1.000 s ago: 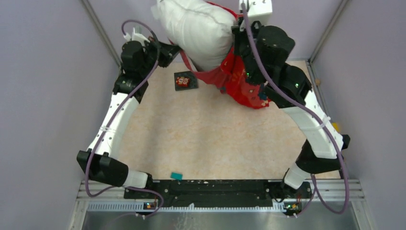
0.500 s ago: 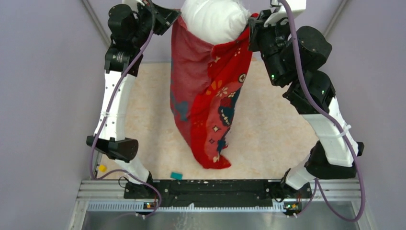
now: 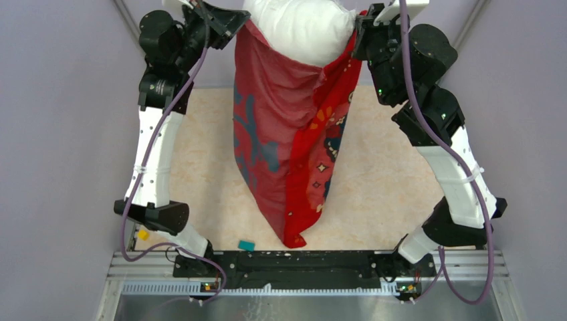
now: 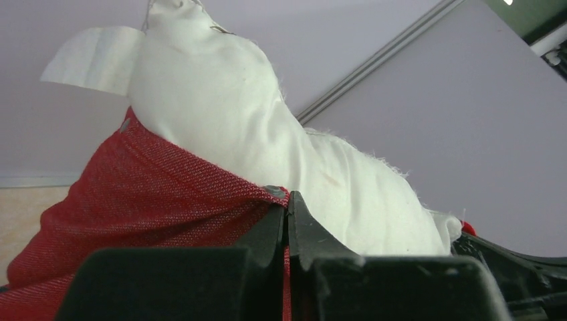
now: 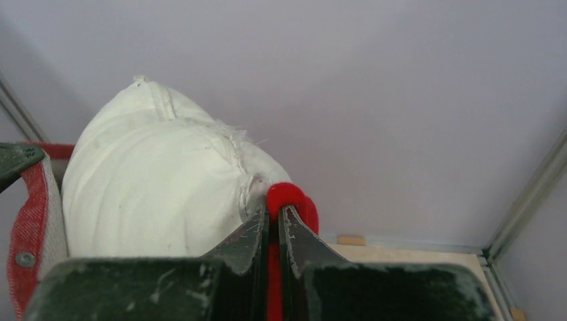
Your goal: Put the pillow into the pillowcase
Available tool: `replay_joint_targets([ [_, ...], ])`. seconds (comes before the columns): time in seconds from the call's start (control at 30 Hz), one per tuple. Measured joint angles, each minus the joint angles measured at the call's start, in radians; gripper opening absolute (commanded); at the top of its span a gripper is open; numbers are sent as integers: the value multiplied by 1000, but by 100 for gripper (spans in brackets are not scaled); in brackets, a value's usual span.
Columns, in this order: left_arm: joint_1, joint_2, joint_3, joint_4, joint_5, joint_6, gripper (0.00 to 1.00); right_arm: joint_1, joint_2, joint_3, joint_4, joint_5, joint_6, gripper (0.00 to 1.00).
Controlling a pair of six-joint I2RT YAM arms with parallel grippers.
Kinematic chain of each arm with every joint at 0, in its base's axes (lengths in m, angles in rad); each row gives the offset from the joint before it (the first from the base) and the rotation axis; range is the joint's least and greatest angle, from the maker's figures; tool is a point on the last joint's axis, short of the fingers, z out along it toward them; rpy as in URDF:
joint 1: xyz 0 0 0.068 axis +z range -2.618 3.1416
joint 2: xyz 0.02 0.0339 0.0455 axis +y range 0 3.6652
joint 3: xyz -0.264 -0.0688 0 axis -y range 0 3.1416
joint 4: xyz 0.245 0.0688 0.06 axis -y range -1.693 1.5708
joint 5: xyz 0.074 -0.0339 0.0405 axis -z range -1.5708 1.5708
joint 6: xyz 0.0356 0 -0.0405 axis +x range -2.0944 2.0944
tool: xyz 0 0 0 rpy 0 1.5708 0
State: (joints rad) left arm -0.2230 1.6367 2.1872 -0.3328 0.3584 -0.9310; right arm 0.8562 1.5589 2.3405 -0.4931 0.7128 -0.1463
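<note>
The red pillowcase hangs open end up, high above the table, its bottom tip near the front edge. The white pillow bulges out of its mouth at the top. My left gripper is shut on the left rim of the pillowcase; the pillow rises just behind the jaws. My right gripper is shut on the right rim, where red fabric is pinched between the fingers, with the pillow to its left.
A small teal block lies at the table's front edge and a yellow piece at the left edge. Purple walls close in both sides and the back. The beige tabletop lies under the hanging case.
Both arms have lifted the pillowcase from bunched up under the pillow to hanging full length. The pillow has sunk partly into it. In the last half second the case swung and stretched a little lower.
</note>
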Motion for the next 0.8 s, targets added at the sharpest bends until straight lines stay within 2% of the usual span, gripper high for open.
replay_joint_targets([
  [0.1, 0, -31, 8, 9, -17, 3, 0, -9, 7, 31, -1, -51, 27, 0],
  [0.3, -3, -22, 122, 17, -51, -22, 0, -10, -11, 38, 29, -184, 72, 0],
  [0.4, -46, -4, 140, 47, -44, -24, 0, -10, -15, 63, 39, -201, 64, 0],
  [0.5, -156, -15, 60, 75, -51, 14, 0, -10, -6, 116, 27, -201, 51, 0],
  [0.6, -219, -33, -45, 85, -65, 51, 0, -12, -19, 101, 10, -217, 63, 0],
  [0.67, -202, -58, -117, 85, -61, 56, 0, -15, -64, 2, 17, -248, 83, 0],
  [0.77, -128, -126, -303, 100, -34, 34, 0, -14, -155, -211, 35, -317, 131, 0],
  [0.8, -100, -149, -371, 108, -28, 23, 0, -14, -180, -273, 39, -343, 150, 5],
])
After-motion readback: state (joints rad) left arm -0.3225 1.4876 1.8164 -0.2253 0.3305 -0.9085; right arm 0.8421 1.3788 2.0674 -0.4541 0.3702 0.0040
